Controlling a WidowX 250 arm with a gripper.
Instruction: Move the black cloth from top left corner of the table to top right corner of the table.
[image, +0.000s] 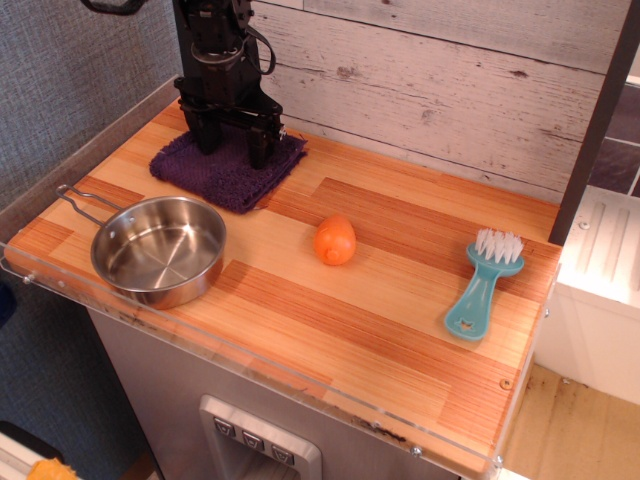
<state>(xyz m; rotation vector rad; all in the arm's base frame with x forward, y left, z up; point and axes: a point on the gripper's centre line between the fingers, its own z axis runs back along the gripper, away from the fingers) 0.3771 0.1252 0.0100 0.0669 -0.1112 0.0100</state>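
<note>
The black cloth (222, 180), dark purple and nubby, lies flat at the back left corner of the wooden table (400, 300). My gripper (233, 146) stands straight down on the back part of the cloth. Its two black fingers are spread apart, with their tips pressed into or touching the cloth's surface. The jaws are open and the cloth between them is not bunched. The back edge of the cloth is hidden behind the gripper.
A steel pan (158, 250) with a wire handle sits at the front left, just in front of the cloth. An orange egg-shaped object (334, 240) lies mid-table. A teal brush (480, 285) lies at the right. A plank wall runs along the back.
</note>
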